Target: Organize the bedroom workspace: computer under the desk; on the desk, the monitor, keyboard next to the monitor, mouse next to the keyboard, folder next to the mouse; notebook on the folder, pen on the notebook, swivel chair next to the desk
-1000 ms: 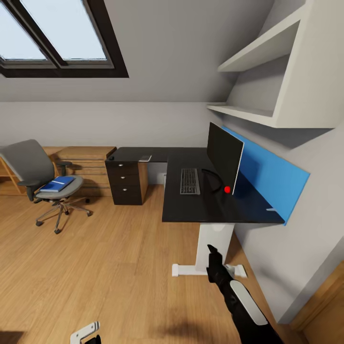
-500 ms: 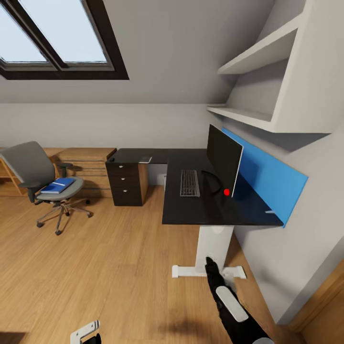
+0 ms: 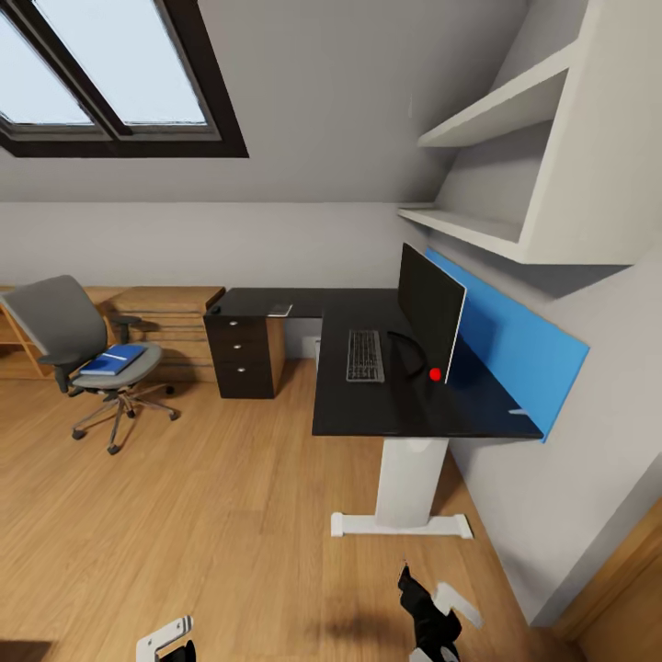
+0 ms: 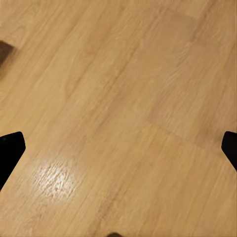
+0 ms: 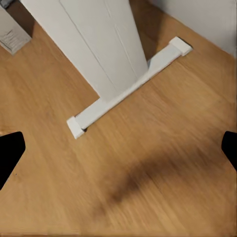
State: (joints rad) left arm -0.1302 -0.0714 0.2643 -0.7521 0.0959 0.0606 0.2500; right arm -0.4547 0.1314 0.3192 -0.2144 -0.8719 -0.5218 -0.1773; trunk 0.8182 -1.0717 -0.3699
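Workspace mid-task. The monitor [image 3: 432, 308] and keyboard [image 3: 365, 352] sit side by side on the desk [image 3: 405, 409]; the folder [image 3: 111, 359] lies on the swivel chair [image 3: 78, 345], far left. Both end effectors, left [image 4: 118, 148] and right [image 5: 118, 148], hang spread apart, empty, above the floor [image 3: 211, 515].

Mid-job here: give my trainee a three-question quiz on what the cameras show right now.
1. True or false: the folder lies on the swivel chair.
2. The keyboard lies: A) on the floor B) on the desk, in front of the monitor C) on the chair.
3. Fill in: the right end effector looks down at the desk's white ____.

Key: 1 true; 2 B; 3 foot.
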